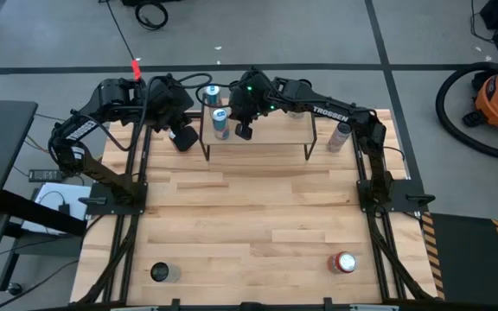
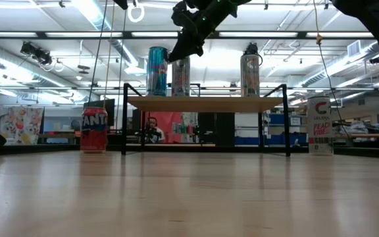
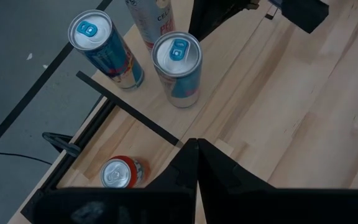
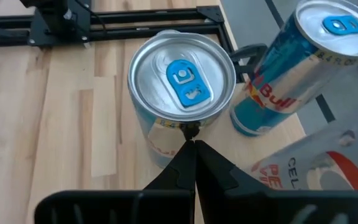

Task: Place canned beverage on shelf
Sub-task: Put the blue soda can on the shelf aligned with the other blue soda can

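We see the right gripper [image 4: 191, 146] with its fingers pressed together, holding nothing, its tips poised just below the rim of a silver can [image 4: 180, 102] with a blue pull tab. In the high view this gripper [image 1: 244, 131] hangs over the shelf [image 1: 275, 136], its arm reaching in from the table's right side with the elbow bent. From table height it [image 2: 176, 56] sits just above and beside the cans' tops.

The left gripper [image 3: 197, 146] is likewise closed and empty; from above it [image 1: 186, 138] hovers just off the shelf's left end, tilted downward.

The shelf [image 2: 206, 103] is a pale wood board on thin black legs, standing at the table's far edge. The silver can [image 1: 221, 123] stands upright on its left part, with a blue can [image 1: 212, 93] just behind it. Seen level, the blue can [image 2: 156, 71] and the silver can [image 2: 181, 76] stand side by side, and a third can [image 2: 250, 74] stands apart toward the right.

Near the left gripper, a red can [image 3: 120, 172] stands on the table below the shelf.
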### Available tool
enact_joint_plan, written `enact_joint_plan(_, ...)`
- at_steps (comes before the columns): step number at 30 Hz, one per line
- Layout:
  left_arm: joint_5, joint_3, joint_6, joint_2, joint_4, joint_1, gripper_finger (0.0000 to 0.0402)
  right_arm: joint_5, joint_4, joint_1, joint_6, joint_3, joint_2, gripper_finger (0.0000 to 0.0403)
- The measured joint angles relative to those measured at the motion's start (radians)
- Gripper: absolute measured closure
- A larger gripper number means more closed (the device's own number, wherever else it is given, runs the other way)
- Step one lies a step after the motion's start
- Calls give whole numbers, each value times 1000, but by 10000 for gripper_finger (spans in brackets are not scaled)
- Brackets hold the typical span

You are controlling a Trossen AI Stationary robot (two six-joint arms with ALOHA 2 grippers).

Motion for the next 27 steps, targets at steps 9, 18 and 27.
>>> enact_joint_plan(9,0,0,0,0,0,0,393,-32,39,4,17,0,8,394)
enact_joint_plan(18,0,0,1,0,0,0,393,-17,49,4,15,0,14,394)
enact_joint_plan(27,0,0,1,0,-1,0,393,-27,12,11,15,0,-8,394)
